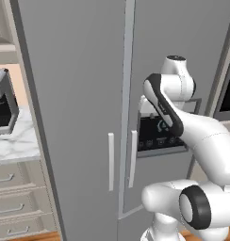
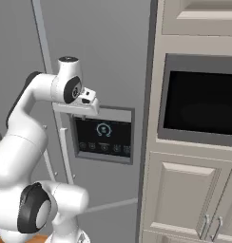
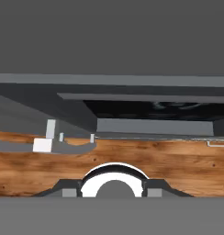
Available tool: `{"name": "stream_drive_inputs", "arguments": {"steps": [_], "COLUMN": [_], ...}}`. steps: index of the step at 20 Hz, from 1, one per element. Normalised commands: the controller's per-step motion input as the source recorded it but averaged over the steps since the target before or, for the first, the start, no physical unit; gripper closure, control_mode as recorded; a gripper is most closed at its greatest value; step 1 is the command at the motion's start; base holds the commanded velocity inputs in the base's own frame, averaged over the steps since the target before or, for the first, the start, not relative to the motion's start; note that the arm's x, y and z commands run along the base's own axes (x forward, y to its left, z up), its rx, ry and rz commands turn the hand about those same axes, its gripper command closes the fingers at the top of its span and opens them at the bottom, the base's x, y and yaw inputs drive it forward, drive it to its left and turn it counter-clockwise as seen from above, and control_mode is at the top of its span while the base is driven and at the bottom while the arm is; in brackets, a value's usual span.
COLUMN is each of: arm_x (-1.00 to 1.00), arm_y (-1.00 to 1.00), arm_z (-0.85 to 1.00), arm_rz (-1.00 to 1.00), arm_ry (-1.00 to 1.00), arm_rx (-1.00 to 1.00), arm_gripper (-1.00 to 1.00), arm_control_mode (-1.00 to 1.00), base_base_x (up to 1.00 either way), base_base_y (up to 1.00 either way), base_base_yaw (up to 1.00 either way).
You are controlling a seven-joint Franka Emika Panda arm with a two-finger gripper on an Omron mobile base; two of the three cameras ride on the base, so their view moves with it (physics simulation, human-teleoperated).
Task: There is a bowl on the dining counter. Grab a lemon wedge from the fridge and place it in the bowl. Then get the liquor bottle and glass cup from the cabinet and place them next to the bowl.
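Kitchen front: fridge doors are seen shut, pincer raised beside its dispenser panel, spread not discernible; a handle could be missed from so high.

Left of scene: marble worktop over cream drawers with pale bar handles; dark small appliance standing on worktop against peach wall. Right of scene: built-in oven with black glass door in grey frame, set into cream cabinetry. Panelled cream cabinet doors below, metal handles near lower right edge; cream cabinet panel above. Floor: wood planks, warm brown grain, visible at bottom corners. Lighting even, flat, without strong shadows.
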Motion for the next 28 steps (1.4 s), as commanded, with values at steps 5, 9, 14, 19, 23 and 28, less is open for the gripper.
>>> {"name": "stream_drive_inputs", "arguments": {"steps": [5,9,14,19,23,28], "arm_x": [0.0,0.0,0.0,0.0,0.0,0.0], "arm_y": [0.0,0.0,0.0,0.0,0.0,0.0], "arm_z": [0.0,0.0,0.0,0.0,0.0,0.0], "arm_rz": [0.0,0.0,0.0,0.0,0.0,0.0], "arm_ry": [0.0,0.0,0.0,0.0,0.0,0.0], "arm_rx": [0.0,0.0,0.0,0.0,0.0,0.0], "arm_gripper": [-1.0,-1.0,-1.0,-1.0,-1.0,-1.0], "arm_control_mode": [1.0,1.0,1.0,1.0,1.0,1.0], "base_base_x": [-0.41,-0.95,-0.54,-0.18,-0.09,-0.04], "base_base_y": [0.0,0.0,0.2,0.51,0.33,0.39], "base_base_yaw": [0.0,0.0,0.01,0.0,0.0,0.0]}}
